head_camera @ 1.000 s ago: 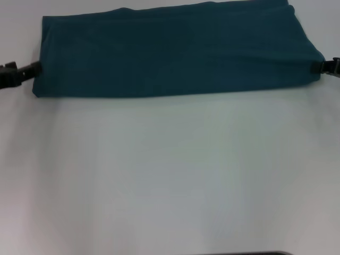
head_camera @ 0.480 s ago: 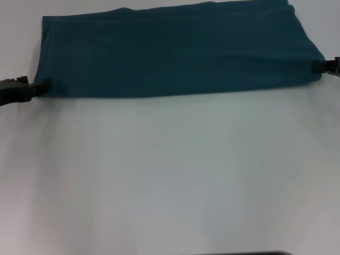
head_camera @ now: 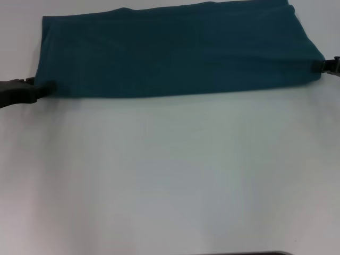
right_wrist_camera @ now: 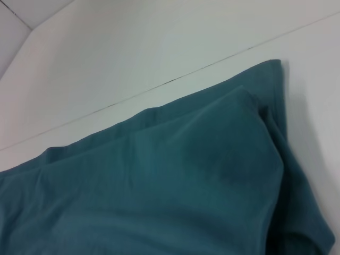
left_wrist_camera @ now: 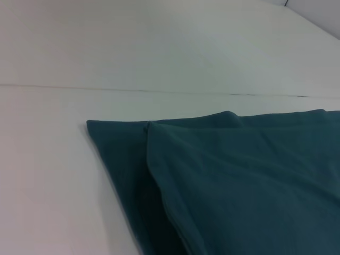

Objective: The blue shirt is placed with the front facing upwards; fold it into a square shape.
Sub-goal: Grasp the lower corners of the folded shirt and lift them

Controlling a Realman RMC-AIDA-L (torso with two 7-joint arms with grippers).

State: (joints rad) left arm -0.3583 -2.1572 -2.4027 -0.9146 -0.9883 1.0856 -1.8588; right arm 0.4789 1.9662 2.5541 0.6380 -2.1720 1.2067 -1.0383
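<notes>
- Blue shirt [head_camera: 175, 50]: lying folded into a long band on the white bench [head_camera: 170, 175], plain side up, stretching between the two hands.
- Left hand [head_camera: 43, 89]: sitting at the band's near left corner, touching the cloth; whether it is apart or together cannot be told.
- Right hand [head_camera: 323, 66]: sitting at the band's right end, touching the edge; its state cannot be told either.

One blue shirt [head_camera: 175, 50] folded into a long band, one white bench [head_camera: 170, 175], two claws, left claw [head_camera: 41, 89] and right claw [head_camera: 323, 66], one at each shirt end
</notes>
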